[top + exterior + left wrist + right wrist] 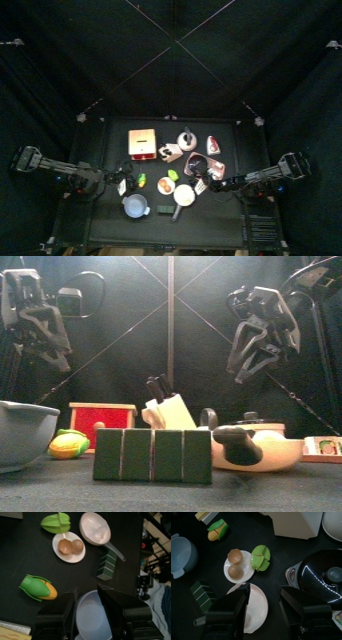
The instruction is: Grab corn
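Observation:
The corn [38, 588] is a short yellow cob with a green end, lying on the black table. It also shows in the top view [138, 181], the front view [67, 444] and the right wrist view [216, 530]. My left gripper [85, 594] is open and empty, behind the grey bowl [90, 619], with the corn off to one side of its jaws. In the top view the left gripper [96, 184] is left of the corn. My right gripper [264, 592] is open and empty to the right of the white bowl [256, 607], far from the corn.
A red box [142, 143] stands behind the corn. A plate with two brown items [69, 548], a green item [55, 522], a dark green block [107, 566], a kettle [321, 569] and a knife block [167, 411] crowd the table's middle and right.

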Controlling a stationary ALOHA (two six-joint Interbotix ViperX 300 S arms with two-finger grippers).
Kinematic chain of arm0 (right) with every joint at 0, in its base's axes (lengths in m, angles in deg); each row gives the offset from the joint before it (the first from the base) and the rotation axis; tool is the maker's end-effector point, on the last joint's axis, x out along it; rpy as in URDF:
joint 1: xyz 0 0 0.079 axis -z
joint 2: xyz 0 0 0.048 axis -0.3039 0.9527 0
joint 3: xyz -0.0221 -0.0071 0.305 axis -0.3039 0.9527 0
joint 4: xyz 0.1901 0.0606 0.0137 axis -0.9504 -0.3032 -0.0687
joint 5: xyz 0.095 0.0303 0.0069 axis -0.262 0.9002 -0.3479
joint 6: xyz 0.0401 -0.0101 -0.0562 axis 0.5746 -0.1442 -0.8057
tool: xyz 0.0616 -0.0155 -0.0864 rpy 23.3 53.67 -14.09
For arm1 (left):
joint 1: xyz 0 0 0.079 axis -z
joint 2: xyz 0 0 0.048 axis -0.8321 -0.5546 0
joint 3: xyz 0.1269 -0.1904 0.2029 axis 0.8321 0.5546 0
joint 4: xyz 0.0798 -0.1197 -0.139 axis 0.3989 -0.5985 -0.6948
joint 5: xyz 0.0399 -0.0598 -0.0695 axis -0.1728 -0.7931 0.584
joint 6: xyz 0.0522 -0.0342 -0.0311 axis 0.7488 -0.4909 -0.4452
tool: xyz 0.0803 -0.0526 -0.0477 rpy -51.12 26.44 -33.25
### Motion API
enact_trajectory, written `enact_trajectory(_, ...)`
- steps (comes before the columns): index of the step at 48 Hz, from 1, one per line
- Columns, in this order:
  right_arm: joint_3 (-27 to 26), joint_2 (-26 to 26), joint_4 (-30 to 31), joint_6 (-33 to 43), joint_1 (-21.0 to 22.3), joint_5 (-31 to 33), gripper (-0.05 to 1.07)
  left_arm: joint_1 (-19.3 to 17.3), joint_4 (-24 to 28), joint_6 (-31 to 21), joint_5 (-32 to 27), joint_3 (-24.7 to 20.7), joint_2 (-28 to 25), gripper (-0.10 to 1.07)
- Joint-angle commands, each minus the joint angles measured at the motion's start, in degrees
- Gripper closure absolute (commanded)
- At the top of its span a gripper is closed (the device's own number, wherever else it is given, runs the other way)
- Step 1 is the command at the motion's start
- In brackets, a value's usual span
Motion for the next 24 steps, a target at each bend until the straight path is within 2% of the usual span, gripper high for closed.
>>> enact_trajectory(1, -0.97, -1.14, 0.35, 0.09, 0.62, -0.09, 0.23, -2.55, -1.32, 0.09, 0.26, -0.70, -1.14, 0.21)
enact_trajectory(9, -0.88, -1.93, 0.26, 0.18, 0.62, 0.00, 0.23, -4.31, -2.37, 0.00, -4.39, -2.55, -2.55, 0.20)
enact_trajectory(11, -0.79, -2.20, -0.09, 0.18, 0.62, 0.09, 0.23, -4.57, -2.64, -0.09, -7.29, -3.52, -2.90, 0.20)
enact_trajectory(19, -0.35, -2.64, -1.32, 0.18, 0.62, 0.62, 0.23, -5.01, -2.11, -0.53, -25.66, -9.84, -4.66, 0.21)
enact_trajectory(21, -0.18, -2.64, -1.41, 0.18, 0.70, 0.62, 0.23, -5.01, -1.67, -0.97, -28.30, -11.07, -5.54, 0.21)
enact_trajectory(24, 0.18, -2.55, -1.76, 0.26, 0.70, 0.62, 0.23, -4.83, -1.23, -2.72, -28.83, -12.39, -7.38, 0.21)
